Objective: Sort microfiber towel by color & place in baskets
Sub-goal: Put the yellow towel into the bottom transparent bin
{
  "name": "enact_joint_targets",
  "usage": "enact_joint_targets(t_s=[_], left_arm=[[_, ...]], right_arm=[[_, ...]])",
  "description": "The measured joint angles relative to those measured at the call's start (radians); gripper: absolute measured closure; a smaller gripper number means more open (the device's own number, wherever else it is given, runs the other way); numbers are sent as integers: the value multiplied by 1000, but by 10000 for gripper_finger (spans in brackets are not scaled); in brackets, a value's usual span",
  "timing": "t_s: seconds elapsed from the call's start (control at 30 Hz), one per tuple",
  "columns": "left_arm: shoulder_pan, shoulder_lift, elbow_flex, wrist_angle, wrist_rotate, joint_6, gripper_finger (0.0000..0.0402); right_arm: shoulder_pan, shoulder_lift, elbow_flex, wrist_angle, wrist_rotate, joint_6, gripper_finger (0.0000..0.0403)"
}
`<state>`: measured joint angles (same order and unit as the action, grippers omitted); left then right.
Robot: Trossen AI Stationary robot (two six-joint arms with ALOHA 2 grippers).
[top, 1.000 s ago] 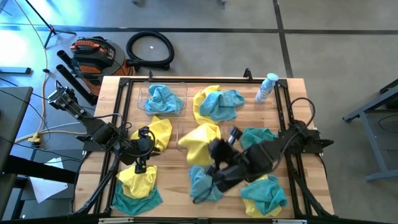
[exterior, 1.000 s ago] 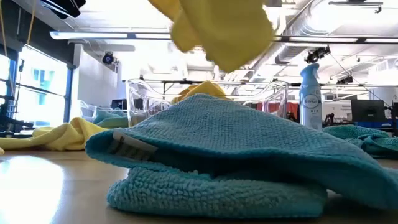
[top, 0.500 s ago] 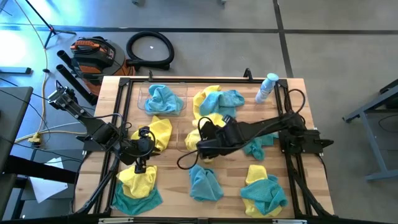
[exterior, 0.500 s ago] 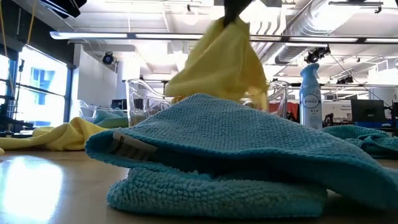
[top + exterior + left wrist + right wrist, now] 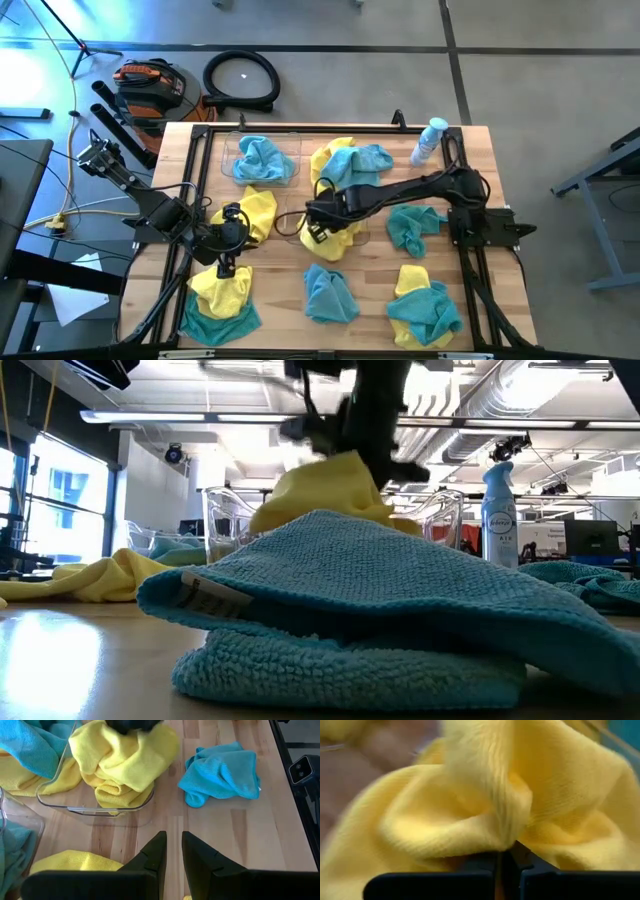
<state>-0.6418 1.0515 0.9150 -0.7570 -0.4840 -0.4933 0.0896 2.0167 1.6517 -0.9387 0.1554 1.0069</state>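
A clear basket (image 5: 100, 811) at the table's middle holds yellow microfiber towels. My right gripper (image 5: 315, 228) stands over it, pointing steeply down, shut on a yellow towel (image 5: 125, 760) that bunches in the basket. A second clear basket (image 5: 235, 172) at the far left holds a teal-blue towel (image 5: 263, 158). My left gripper (image 5: 172, 857) hovers at the table's left, beside a yellow towel (image 5: 255, 212). A narrow gap shows between its fingers, with nothing in it. My right gripper pinches a raised fold (image 5: 505, 837) of the yellow towel between its two fingers, coming from above. Several layers gather at the fingers. The towel's lower part rests on the yellow cloth in the middle basket, slack and bunched.
Loose towels lie around: a yellow and blue heap (image 5: 350, 165) at the far middle, a blue one (image 5: 412, 225) at the right, a blue one (image 5: 328, 295) near the front, and mixed heaps at front left (image 5: 220, 300) and front right (image 5: 425, 305). A spray bottle (image 5: 428, 140) stands far right.
My right gripper has swung from the near middle toward the far edge and down, tipping to point steeply down and rolling. It stays shut on the yellow towel. The towel hung high above the table and has sunk into the middle basket, where it now bunches.
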Motion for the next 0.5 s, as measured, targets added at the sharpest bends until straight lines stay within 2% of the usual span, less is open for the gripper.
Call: enact_joint_targets(t_s=[0.23, 0.5], left_arm=[[0, 0, 0, -1, -1, 0, 355], [0, 0, 0, -1, -1, 0, 355]], right_arm=[[-11, 0, -159, 195, -3, 67, 391], [-12, -8, -191, 215, -3, 110, 296]])
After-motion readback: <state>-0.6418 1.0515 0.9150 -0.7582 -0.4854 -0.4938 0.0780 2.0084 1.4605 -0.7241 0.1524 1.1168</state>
